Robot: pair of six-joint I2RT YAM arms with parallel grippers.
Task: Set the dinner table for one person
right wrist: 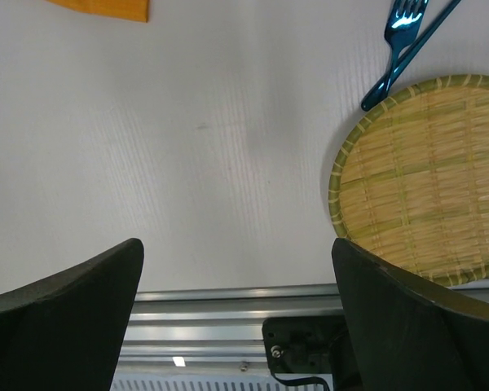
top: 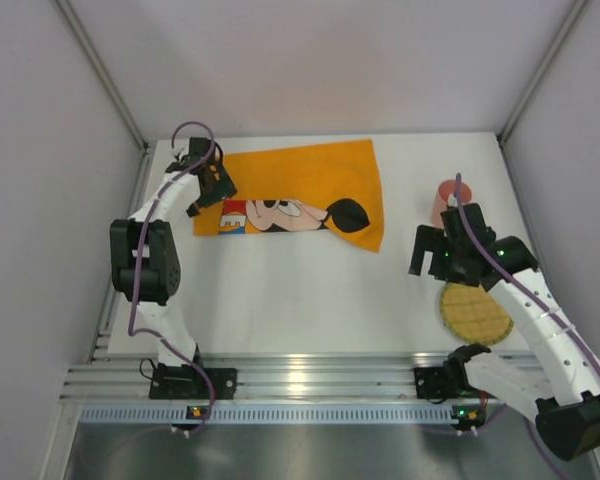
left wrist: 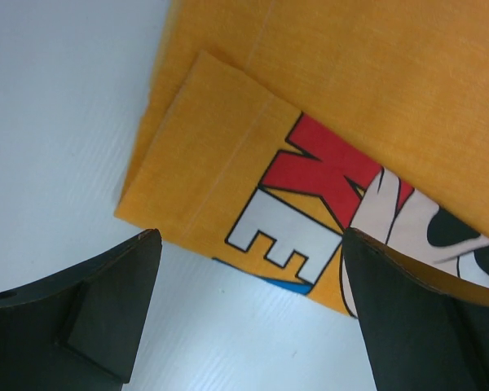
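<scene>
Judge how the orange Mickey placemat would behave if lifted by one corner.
Probably floppy: the placemat shows woven cloth with a flap folded over itself. Likely light, so pushing it may bunch it rather than slide it.

the left arm [top: 148, 255] rises from its base, folds at the elbow and reaches away, wrist tipped down. the left gripper [left wrist: 248, 244] has its 2 black fingers [left wrist: 106, 301] spread wide, nothing between them. the right arm [top: 540, 310] leans inward, wrist low. the right gripper [right wrist: 236, 244] is likewise spread wide and grips nothing; from above it seems to point left.
</scene>
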